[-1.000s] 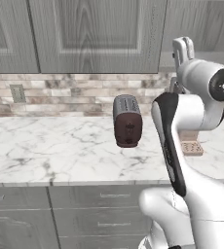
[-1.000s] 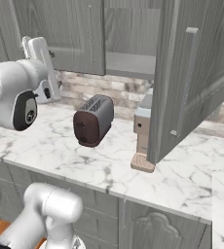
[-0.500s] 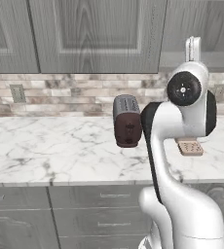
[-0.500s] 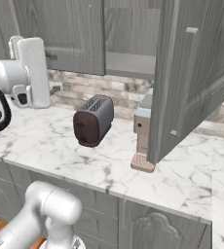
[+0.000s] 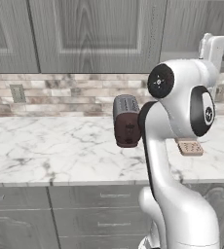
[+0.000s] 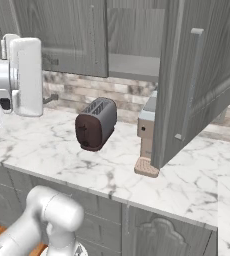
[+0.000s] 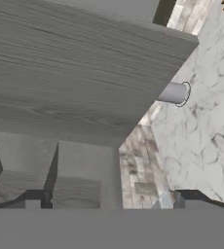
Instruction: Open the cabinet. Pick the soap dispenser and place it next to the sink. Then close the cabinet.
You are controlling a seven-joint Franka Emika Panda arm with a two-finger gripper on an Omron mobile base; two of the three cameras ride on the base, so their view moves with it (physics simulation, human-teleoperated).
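The cabinet's right door (image 6: 202, 75) stands swung open, its slim vertical handle (image 6: 189, 85) facing me, and a plain grey shelf (image 6: 132, 65) shows inside with nothing on the part I can see. The soap dispenser is hidden, and the sink is out of view. My gripper (image 7: 109, 199) is open, its dark fingertips (image 7: 33, 200) wide apart with nothing between them. It looks at a grey wood-grain cabinet face (image 7: 75, 73). The white hand (image 6: 24, 75) is raised at the left, level with the closed doors (image 5: 94, 34).
A dark brown toaster (image 6: 96, 124) stands on the marble counter (image 6: 62, 155). A tan block with a grey top (image 6: 147, 131) stands behind the open door's lower edge. A small grey cylinder (image 7: 173, 92) sticks out by the brick backsplash. Drawer fronts (image 5: 99, 209) run below.
The arm's upper joints have turned, so the elbow now faces the left base camera. The hand stayed high by the cabinets, and the jaws stayed open.
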